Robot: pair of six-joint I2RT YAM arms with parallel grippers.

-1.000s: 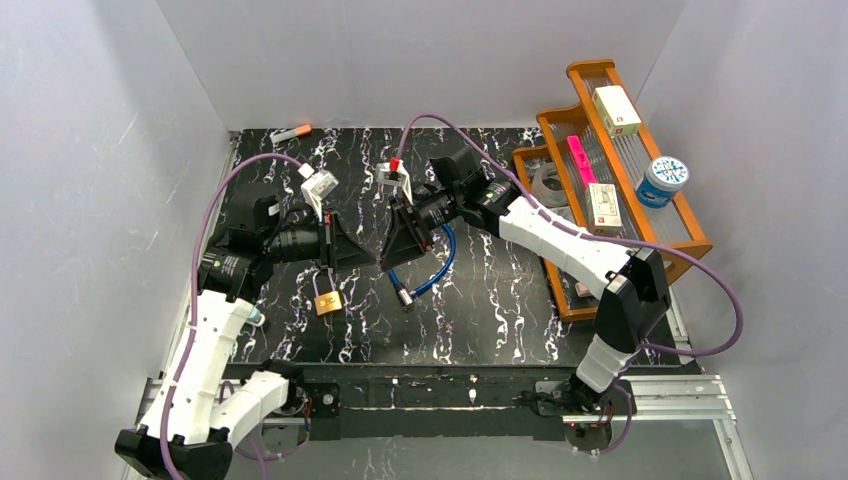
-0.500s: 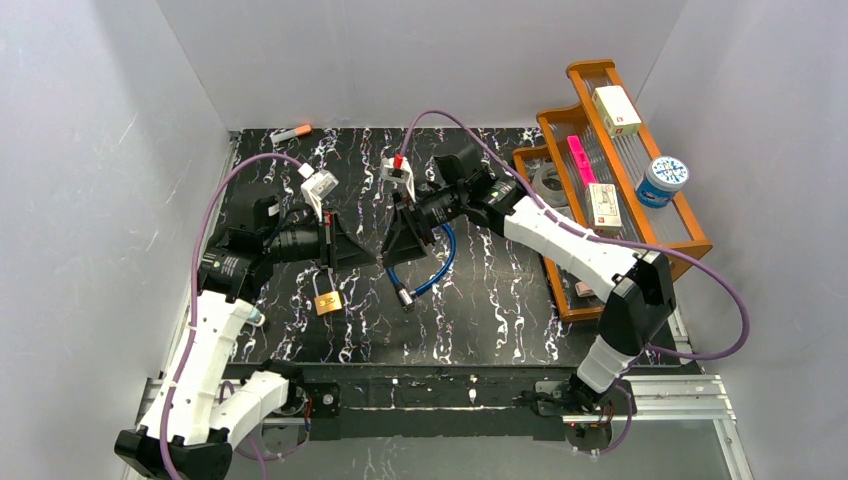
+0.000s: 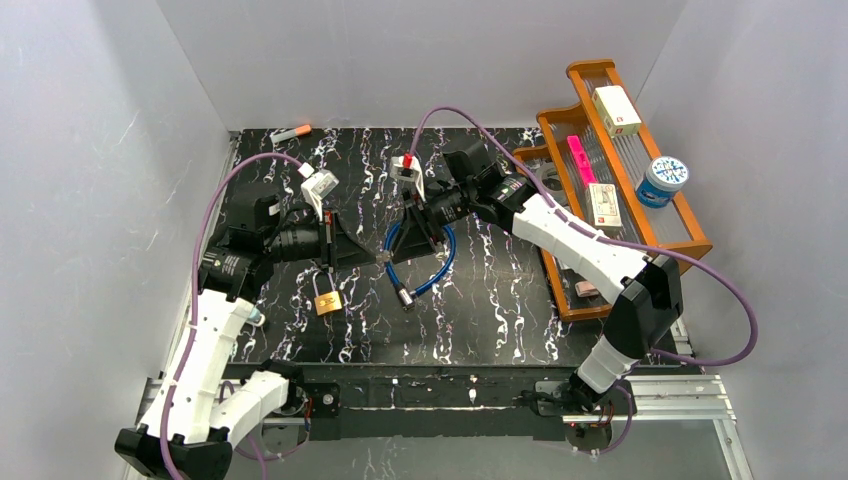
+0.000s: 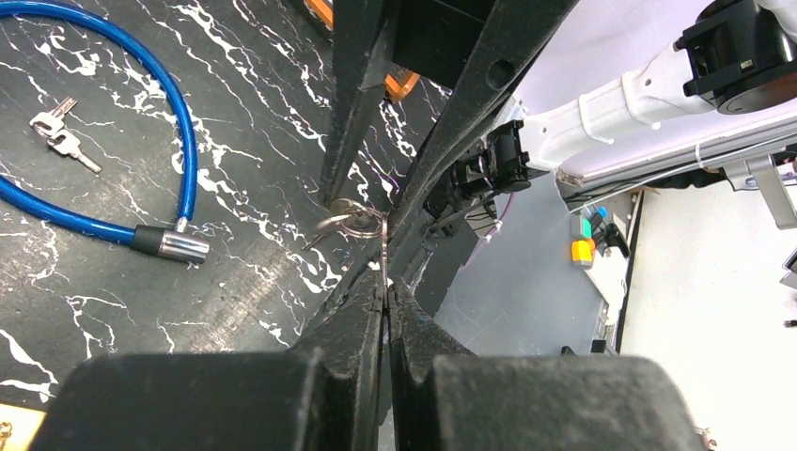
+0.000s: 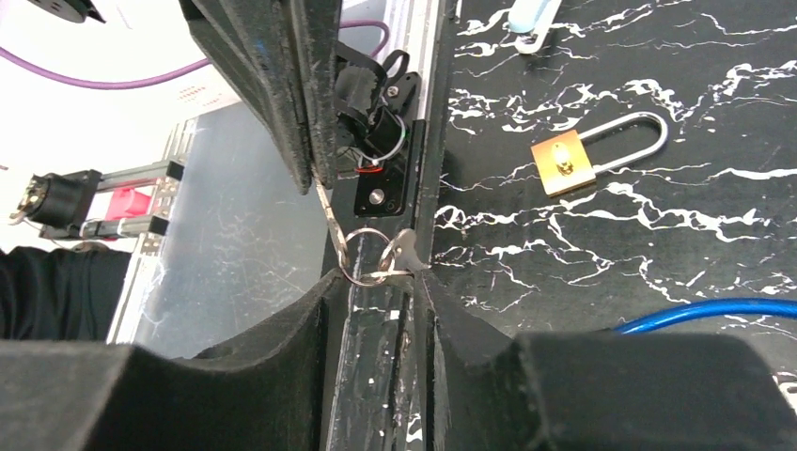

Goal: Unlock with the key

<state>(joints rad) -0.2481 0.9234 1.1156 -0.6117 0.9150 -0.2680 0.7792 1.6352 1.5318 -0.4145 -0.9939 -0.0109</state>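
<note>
Your left gripper (image 4: 385,289) is pinched tight on the blade of a thin silver key (image 4: 384,258), held above the surface near the middle of the top view. A silver wire ring (image 4: 350,224) hangs from that key's far end and carries a second small key (image 5: 398,252). Your right gripper (image 5: 376,282) meets it tip to tip with its jaws partly apart. The ring and second key sit right at its fingertips, but you cannot tell whether either pad touches them.

The brass padlock with a silver shackle (image 3: 327,298) lies flat, just below the left gripper in the top view and apart from both grippers. A blue cable lock (image 3: 441,262) loops under the right gripper. Two more loose silver keys (image 4: 58,139) lie inside its curve, upper left of the left wrist view.

Everything rests on a black marble-patterned tabletop with white veins (image 3: 500,300). Plain white walls (image 3: 400,60) enclose it on three sides. An orange wooden rack (image 3: 693,243) holding boxes stands along the right edge.
</note>
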